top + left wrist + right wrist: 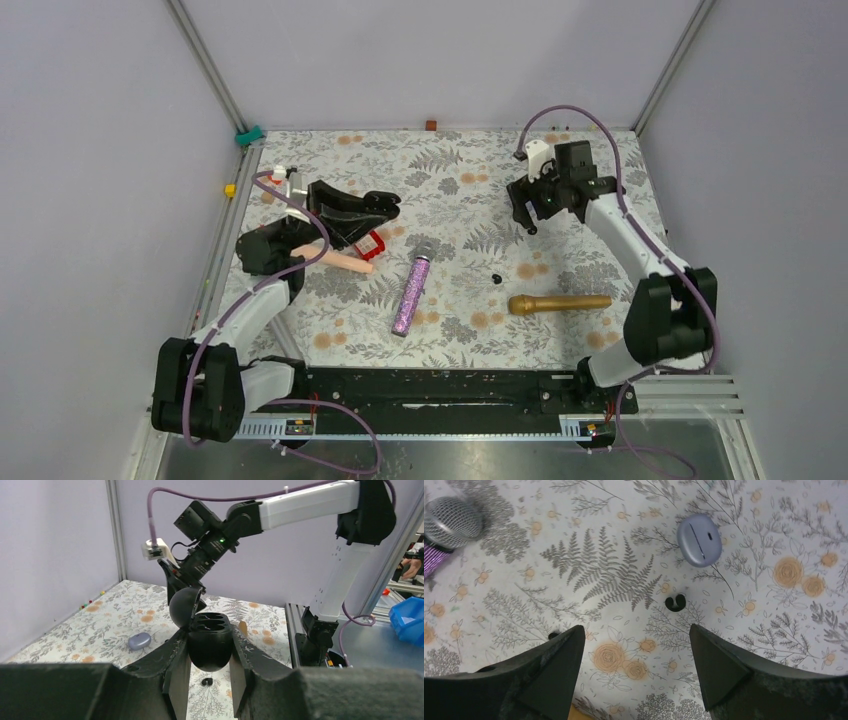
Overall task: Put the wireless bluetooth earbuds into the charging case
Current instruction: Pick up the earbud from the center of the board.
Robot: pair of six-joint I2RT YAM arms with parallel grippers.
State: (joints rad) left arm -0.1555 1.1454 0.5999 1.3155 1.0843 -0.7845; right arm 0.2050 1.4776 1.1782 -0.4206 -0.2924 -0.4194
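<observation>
Black case [210, 647] (left-wrist view) fills left pincer [210, 636].

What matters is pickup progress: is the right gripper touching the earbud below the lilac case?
Apart. Right wrist view shows cloth between the right gripper and the earbud.

Earbud [675, 602] lies on table [589, 525], near oval capsule [699, 540].

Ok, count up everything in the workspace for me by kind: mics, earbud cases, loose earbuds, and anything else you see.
Microphones: 2 (purple microphone, gold microphone)
Charging cases: 2 (black case, held open; lavender case, shut)
Loose earbuds: 2 (clear earbud; half-hidden earbud)
Unidentified: at least 3 (beige stick, 2 red pieces)
Total: at least 9
</observation>
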